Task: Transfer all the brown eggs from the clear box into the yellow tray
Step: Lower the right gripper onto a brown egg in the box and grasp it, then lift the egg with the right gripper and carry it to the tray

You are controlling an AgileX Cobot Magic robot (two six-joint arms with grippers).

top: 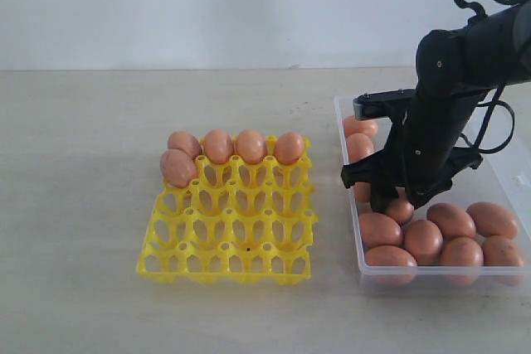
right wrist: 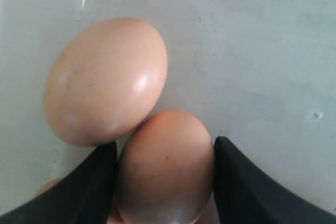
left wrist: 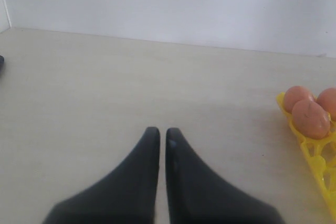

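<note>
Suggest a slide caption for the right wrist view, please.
Right gripper straddles one brown egg in the clear box, fingers close on either side, a second egg touching it.

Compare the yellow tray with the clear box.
The tray is opaque yellow openwork; the box is clear with solid low walls. The five tray eggs sit in cups; the box eggs lie loose. The right gripper reaches into the box, none over the tray. Both rest flat on the table and hold brown eggs.
</note>
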